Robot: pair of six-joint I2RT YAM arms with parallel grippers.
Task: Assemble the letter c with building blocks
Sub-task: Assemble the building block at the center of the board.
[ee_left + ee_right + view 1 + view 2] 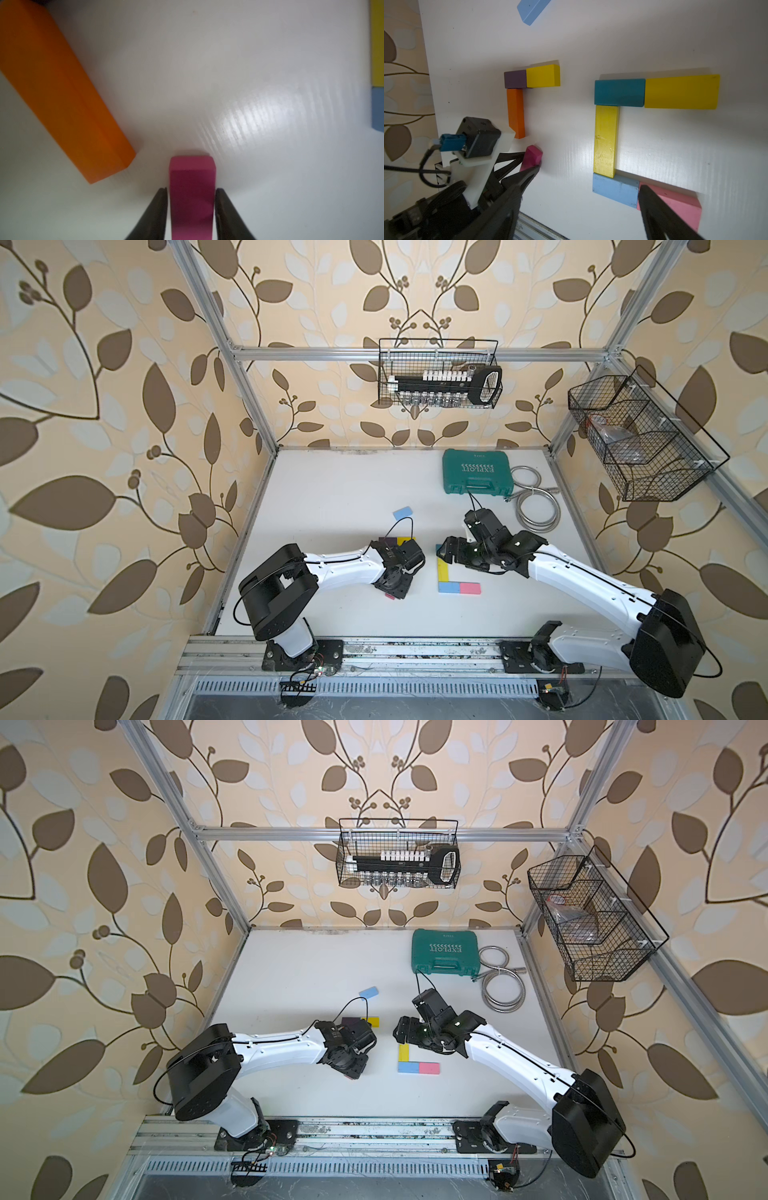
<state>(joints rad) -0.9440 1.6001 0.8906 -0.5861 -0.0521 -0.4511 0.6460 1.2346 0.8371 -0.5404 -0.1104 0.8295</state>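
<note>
- Left wrist view: left pincer tips flank the magenta block at bottom centre, close against both narrow sides. Can't tell if clamped or just let go.
- The block seems to sit tilted on the white table, near the end of the orange block at upper left, not touching it.
- Right wrist view: the orange block joins a purple block and a short yellow block left of centre, a half-built C. The magenta block is just below them.
- Right pincer is spread wide and empty, over the bigger block C right of centre.
- Handling guess: light, stiff, smooth paint, may slip. Pinch the narrow sides mid-length.
</note>
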